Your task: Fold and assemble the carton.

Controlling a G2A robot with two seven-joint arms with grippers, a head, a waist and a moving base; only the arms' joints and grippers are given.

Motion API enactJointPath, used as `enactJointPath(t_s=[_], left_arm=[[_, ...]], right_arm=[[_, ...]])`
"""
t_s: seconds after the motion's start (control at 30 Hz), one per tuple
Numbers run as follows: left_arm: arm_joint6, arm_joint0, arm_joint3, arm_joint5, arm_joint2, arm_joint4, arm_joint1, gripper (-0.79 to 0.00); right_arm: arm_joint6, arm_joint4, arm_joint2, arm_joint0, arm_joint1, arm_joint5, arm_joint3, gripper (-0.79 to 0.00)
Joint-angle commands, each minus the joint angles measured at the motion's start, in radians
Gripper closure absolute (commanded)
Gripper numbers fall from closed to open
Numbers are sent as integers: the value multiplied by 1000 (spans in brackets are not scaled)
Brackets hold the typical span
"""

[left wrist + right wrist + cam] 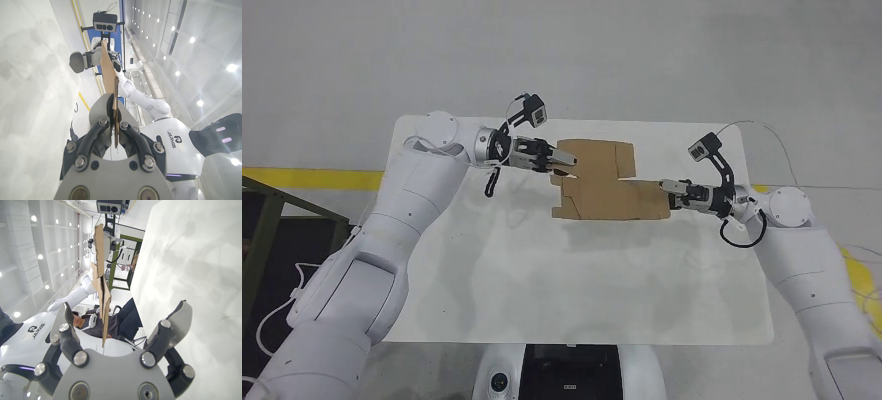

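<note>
**Item 1: carton** (602,180). Brown cardboard, flat and unfolded, with notched flaps along its edges. It sits over the far middle of the counter (542,290), between the two arms. In the left wrist view the carton (108,72) appears edge-on as a thin sheet, standing apart from the counter (28,94). In the right wrist view the carton (99,256) is also edge-on and slightly bowed along its length, with layered flaps visible midway. It is clear of the counter (189,256) there too.

**Item 2: left claw** (562,162). At the carton's left edge. It is clamped on the cardboard. In its own wrist view the left claw (113,106) has both fingers (102,106) pressed against the sheet from either side.

**Item 3: right claw** (667,187). At the carton's right edge, level with the sheet. The right claw (124,305) is spread wide. The near end of the cardboard lies between its fingers (66,313), touching neither.

**Item 4: counter.** White rectangular top with rounded corners.
</note>
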Motion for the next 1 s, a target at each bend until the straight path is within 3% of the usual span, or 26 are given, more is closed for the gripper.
enactJointPath(t_s=[0.0,0.1,0.27,0.97], left_arm=[[1,3,4,-1,5,-2,-3,0],[6,2,15,-6,12,3,-6,0],[25,-5,35,-25,20,27,-8,0],[29,-25,57,-29,49,67,-12,0]], right_arm=[[2,14,-9,-2,0,2,-7,-720],[11,24,-24,-3,1,11,-23,-563],[20,33,-42,0,4,20,-36,-391],[13,31,-92,19,18,13,-38,-274]])
